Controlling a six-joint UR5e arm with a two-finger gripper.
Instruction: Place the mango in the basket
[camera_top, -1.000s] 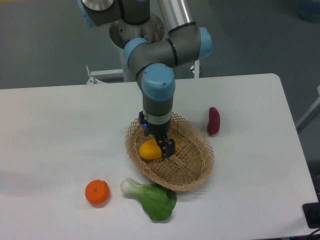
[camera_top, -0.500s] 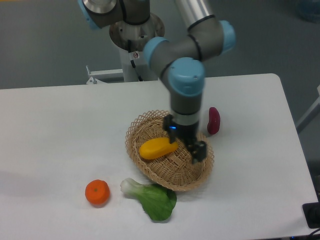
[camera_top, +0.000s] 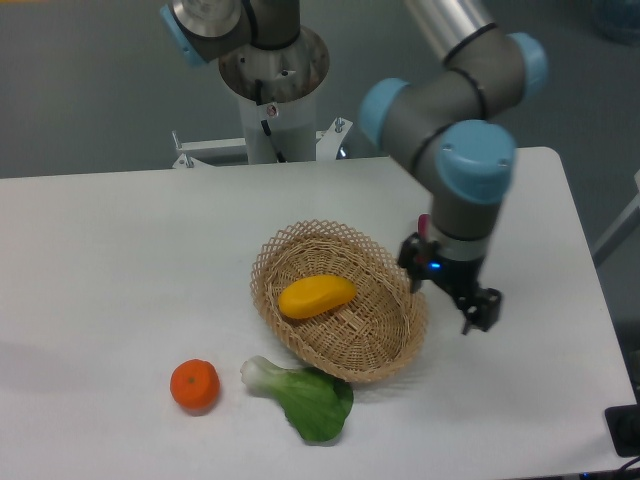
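Note:
The yellow-orange mango (camera_top: 316, 296) lies on its side inside the light tan wicker basket (camera_top: 385, 345) in the middle of the table. My gripper (camera_top: 452, 295) is open and empty. It hangs just past the basket's right rim, apart from the mango.
A round orange (camera_top: 194, 385) sits at the front left. A green bok choy (camera_top: 305, 398) lies against the basket's front rim. The arm's base (camera_top: 273, 75) stands at the back of the white table (camera_top: 120, 270). The dark-red vegetable is hidden behind my wrist.
My gripper let go of the mango, which now lies in the basket. The gripper moved right, out over the basket's right rim, and now covers the dark-red vegetable.

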